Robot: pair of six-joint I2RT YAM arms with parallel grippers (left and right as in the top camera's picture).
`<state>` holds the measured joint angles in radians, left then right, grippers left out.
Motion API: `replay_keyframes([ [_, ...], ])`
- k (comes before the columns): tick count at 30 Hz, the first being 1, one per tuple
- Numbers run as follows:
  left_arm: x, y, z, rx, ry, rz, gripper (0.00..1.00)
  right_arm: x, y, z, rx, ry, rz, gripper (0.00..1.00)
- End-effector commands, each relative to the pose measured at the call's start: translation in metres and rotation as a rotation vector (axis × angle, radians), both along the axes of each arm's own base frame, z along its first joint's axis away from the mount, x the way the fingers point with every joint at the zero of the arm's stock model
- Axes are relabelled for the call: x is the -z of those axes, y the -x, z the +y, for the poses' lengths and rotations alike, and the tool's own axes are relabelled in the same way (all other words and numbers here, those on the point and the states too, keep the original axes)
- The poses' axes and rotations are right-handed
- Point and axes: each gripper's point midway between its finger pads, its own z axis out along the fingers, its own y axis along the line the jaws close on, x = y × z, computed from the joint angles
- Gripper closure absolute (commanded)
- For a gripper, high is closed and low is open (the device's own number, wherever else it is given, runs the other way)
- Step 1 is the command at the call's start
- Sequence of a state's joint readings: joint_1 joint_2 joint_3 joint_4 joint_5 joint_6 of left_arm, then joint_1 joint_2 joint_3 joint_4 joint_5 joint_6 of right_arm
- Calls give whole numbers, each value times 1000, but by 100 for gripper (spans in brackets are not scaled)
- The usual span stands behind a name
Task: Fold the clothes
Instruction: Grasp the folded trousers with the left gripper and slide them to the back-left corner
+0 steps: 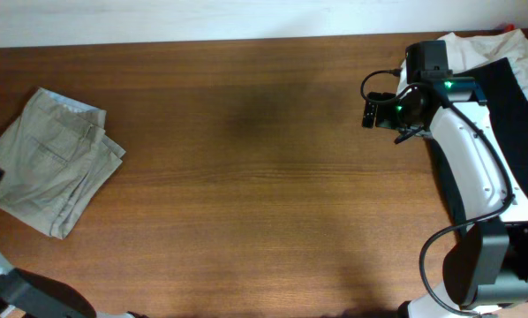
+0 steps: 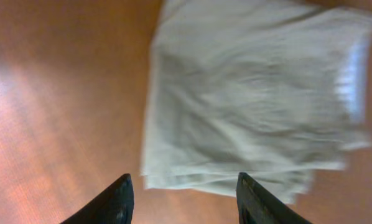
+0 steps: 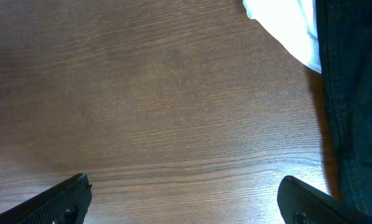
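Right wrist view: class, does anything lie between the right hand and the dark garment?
Nothing visible. Only bare table lies between the open right hand and the dark garment at the right edge; a white cloth sits beside it.

The folded trousers [image 1: 56, 163] at the left are pale khaki. The table [image 1: 264, 177] is brown with wood grain. At the upper right, the white cloth [image 1: 476, 49] meets a dark garment [image 1: 516, 115].

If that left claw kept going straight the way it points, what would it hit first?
Probably the folded khaki trousers: in the left wrist view they lie straight ahead of the half-open left gripper. Height is unclear, so it might touch the table just before their edge.
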<state>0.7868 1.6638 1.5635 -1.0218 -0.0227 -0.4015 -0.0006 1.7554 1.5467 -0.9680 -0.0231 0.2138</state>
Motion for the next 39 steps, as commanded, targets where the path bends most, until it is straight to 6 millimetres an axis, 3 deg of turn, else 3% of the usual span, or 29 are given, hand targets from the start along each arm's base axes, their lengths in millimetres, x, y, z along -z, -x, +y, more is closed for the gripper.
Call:
replay_keyframes([
  [1,65,61,13,-230,40,181,77,-5,-3,-4,21,4,-14,1],
  [2,79,71,15,-253,50,187,78,-5,-3,-4,21,4,-14,1],
  [3,98,79,14,-268,80,179,94,-5,-3,-4,21,4,-14,1],
  [4,110,80,11,-270,97,162,99,-5,-3,-4,21,4,-14,1],
  [6,134,76,7,-261,108,119,99,-5,-3,-4,21,4,-14,1],
  [8,157,59,-2,-221,175,41,99,-5,-3,-4,21,4,-14,1],
  [11,198,57,-3,-216,237,82,99,-5,-3,-4,21,4,-14,1],
  [14,217,55,-2,-213,255,91,99,-5,-3,-4,21,4,-14,1],
  [16,216,34,-7,-169,284,12,99,-5,-3,-4,21,4,-14,1],
  [17,219,9,-16,-108,307,-50,99,-5,-3,-4,21,4,-14,1],
  [19,241,-25,-27,-22,282,-78,99,-5,-3,-4,21,4,-14,1],
  [22,278,-76,-61,36,321,-136,99,-5,-3,-4,21,4,-14,1],
  [24,279,-114,-76,121,280,-188,99,-5,-3,-4,21,4,-14,1],
  [26,268,-144,-93,154,263,-243,99,-5,-3,-4,21,4,-14,1],
  [28,254,-168,-97,199,224,-299,99,-5,-3,-4,21,4,-14,1],
  [32,251,-170,-78,166,103,-282,99,-5,-3,-4,21,4,-14,1],
  [35,235,-188,-69,238,-1,-348,99,-5,-3,-4,21,4,-14,1],
  [39,225,-198,-61,235,-45,-395,99,-5,-3,-4,21,4,-14,1],
])
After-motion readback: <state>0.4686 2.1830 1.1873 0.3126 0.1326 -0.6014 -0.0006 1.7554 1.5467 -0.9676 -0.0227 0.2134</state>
